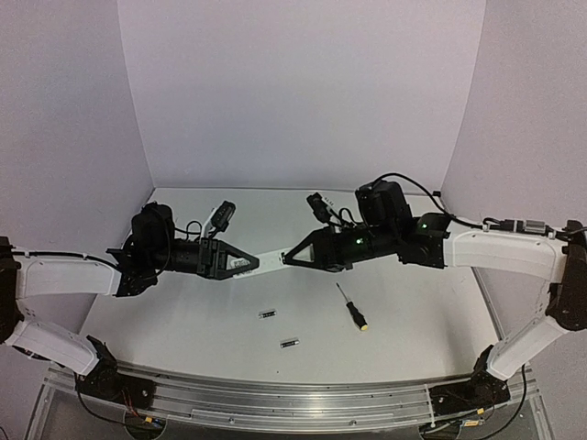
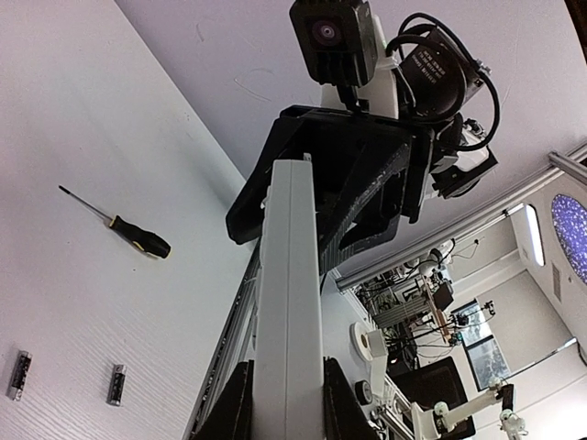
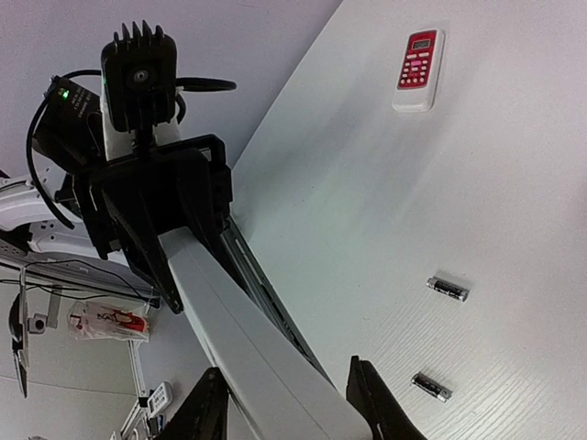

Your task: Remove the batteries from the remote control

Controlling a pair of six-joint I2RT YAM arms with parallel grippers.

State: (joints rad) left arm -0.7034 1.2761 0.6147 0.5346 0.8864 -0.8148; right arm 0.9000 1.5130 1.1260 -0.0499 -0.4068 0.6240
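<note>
The remote control (image 1: 272, 259) at mid-frame is showing plain white. Below it, the upper battery (image 1: 267, 314) and the lower battery (image 1: 290, 344) are each showing a dark body with pale ends. To their right, the screwdriver (image 1: 351, 306) is showing a black handle touched with yellow and a thin dark shaft. At the upper right of the right wrist view, a second remote (image 3: 417, 69) is showing a white casing with a red face and pale buttons. The worktop (image 1: 413, 348) is showing white with a faint grain of fine lines. The left arm (image 1: 64, 275) and right arm (image 1: 500, 249) are showing white shells with black joints, and a green light (image 1: 425, 223) is glowing on the right one. The walls (image 1: 293, 92) are showing pale lilac.
</note>
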